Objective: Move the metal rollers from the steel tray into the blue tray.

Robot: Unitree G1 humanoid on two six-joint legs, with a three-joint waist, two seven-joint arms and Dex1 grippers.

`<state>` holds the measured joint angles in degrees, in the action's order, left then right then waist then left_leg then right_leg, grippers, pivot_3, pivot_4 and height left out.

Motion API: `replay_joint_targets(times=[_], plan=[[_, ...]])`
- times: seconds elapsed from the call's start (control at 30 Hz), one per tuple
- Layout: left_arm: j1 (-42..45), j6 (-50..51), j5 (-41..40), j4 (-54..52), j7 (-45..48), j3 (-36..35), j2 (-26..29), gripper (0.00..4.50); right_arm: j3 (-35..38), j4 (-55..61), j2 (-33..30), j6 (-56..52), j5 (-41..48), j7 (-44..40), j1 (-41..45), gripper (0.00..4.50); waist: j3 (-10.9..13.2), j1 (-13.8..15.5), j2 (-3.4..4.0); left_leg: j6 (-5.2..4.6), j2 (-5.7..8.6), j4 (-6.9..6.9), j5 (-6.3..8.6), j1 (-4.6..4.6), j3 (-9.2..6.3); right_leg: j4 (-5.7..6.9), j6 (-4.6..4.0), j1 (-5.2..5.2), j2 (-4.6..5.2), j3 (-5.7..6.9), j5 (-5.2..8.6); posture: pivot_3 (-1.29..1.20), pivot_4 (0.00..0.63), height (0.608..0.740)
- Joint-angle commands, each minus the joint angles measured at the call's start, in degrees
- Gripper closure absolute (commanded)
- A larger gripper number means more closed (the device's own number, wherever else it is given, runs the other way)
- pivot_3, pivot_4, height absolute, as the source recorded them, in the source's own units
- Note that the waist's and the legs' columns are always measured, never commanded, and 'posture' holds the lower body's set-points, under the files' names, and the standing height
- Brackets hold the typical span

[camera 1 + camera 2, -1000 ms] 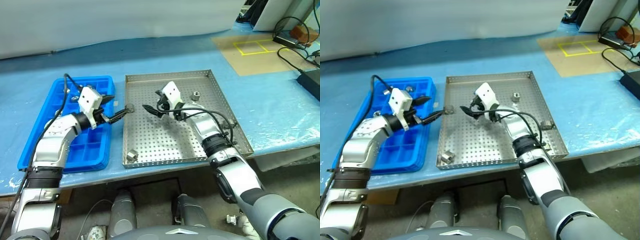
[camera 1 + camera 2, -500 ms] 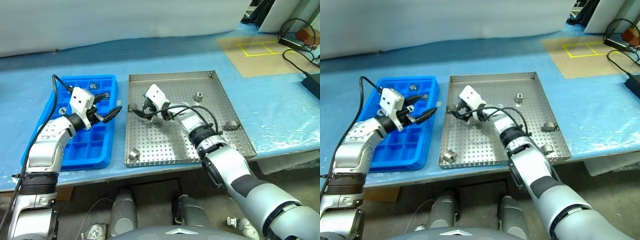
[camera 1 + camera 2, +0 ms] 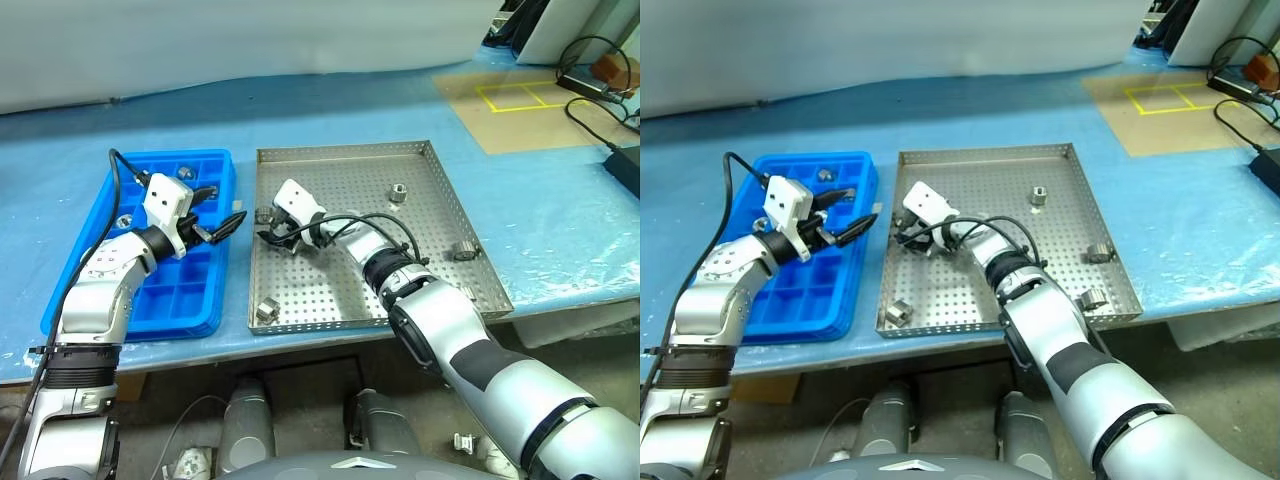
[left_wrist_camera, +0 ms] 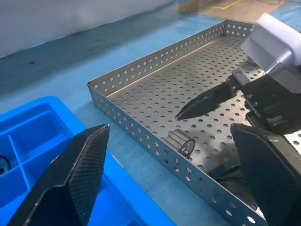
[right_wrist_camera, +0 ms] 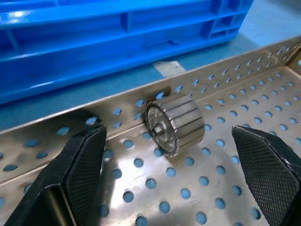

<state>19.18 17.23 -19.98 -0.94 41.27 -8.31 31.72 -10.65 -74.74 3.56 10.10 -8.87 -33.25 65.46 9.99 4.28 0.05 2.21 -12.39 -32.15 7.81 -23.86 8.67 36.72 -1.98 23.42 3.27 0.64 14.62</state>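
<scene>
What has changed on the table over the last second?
The right gripper has swung across the steel tray toward its left rim, and now sits open in front of the roller lying there. Nothing was grabbed or released. The left gripper stays open over the blue tray, and the other rollers lie where they were.

The steel tray (image 3: 430, 200) is shiny silver, dotted all over with rows of small round holes; the blue tray (image 3: 95, 255) is bright blue, split into a grid of square pockets; the rollers, such as one (image 5: 175, 125) by the steel tray's wall, are silvery grey with a ribbed side; the table cover (image 3: 300, 110) is light blue; both grippers' fingers (image 4: 75, 174) are black with a fine cross-hatched texture; a yellow square outline (image 3: 518, 95) marks a tan board.
</scene>
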Motion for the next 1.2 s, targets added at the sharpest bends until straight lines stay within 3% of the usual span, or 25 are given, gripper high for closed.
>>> replay_joint_targets(times=[0.03, 0.23, 0.4, 0.77, 0.97, 1.2], plan=[[-0.46, -0.1, -0.18, -2.51, 0.71, 0.39, 0.47, 0.15, 2.17, 1.79, -0.29, 0.99, 1.27, -0.73, 1.74, 0.04, 0.0, 0.05, 0.0, 0.0, 0.0, 0.0, 0.0, -0.01, 0.0, 0.0, 0.0, 0.0, 0.0, 0.0, 0.0, 0.08, 0.15, 0.74], [5.78, -3.89, 2.65, 5.6, 4.3, 4.58, 0.12, 0.15, 1.17, 8.64, -5.88, 4.63, 0.67, -8.34, -3.42, 0.04, 0.01, 1.03, 0.02, -0.01, -0.01, -0.01, 0.01, -0.03, 0.0, 0.0, 0.0, 0.0, 0.01, 0.03, 0.0, 0.02, 0.15, 0.74], [17.48, -8.85, 8.34, 18.72, 11.3, 11.16, 0.78, 0.15, 1.25, 26.02, -11.65, -1.19, 3.49, -16.13, -13.12, 0.04, 0.01, 1.26, 0.0, -0.01, -0.01, -0.15, -0.02, -0.08, 0.02, 0.0, 0.03, -0.09, 0.02, 0.07, -0.02, -0.05, 0.15, 0.74], [51.23, -28.98, 29.29, 59.15, 33.63, 29.53, -0.24, 0.15, 2.59, 55.23, -16.96, -18.32, 4.96, -8.78, -31.76, 0.04, 0.02, -1.18, -0.02, 0.04, 0.08, 0.02, -0.04, 0.03, 0.04, -0.09, 0.28, -0.08, -0.05, -0.08, -0.16, -0.22, 0.15, 0.74], [55.94, -33.76, 39.03, 68.35, 34.55, 36.09, -3.36, 0.15, 2.05, 60.83, -17.05, -22.0, 4.94, -5.53, -36.59, 0.04, 0.02, -2.09, -0.03, 0.01, 0.14, 0.05, -0.03, 0.09, 0.04, -0.15, 0.28, -0.14, -0.01, -0.09, -0.16, -0.27, 0.15, 0.74], [56.36, -32.88, 43.02, 71.84, 33.23, 36.65, -6.09, 0.15, 1.69, 63.74, -17.46, -23.44, 4.85, -2.81, -39.31, 0.04, 0.04, -2.12, -0.05, 0.0, 0.13, 0.03, -0.02, 0.13, 0.04, -0.13, 0.16, -0.21, 0.01, -0.09, -0.09, -0.31, 0.15, 0.74]])
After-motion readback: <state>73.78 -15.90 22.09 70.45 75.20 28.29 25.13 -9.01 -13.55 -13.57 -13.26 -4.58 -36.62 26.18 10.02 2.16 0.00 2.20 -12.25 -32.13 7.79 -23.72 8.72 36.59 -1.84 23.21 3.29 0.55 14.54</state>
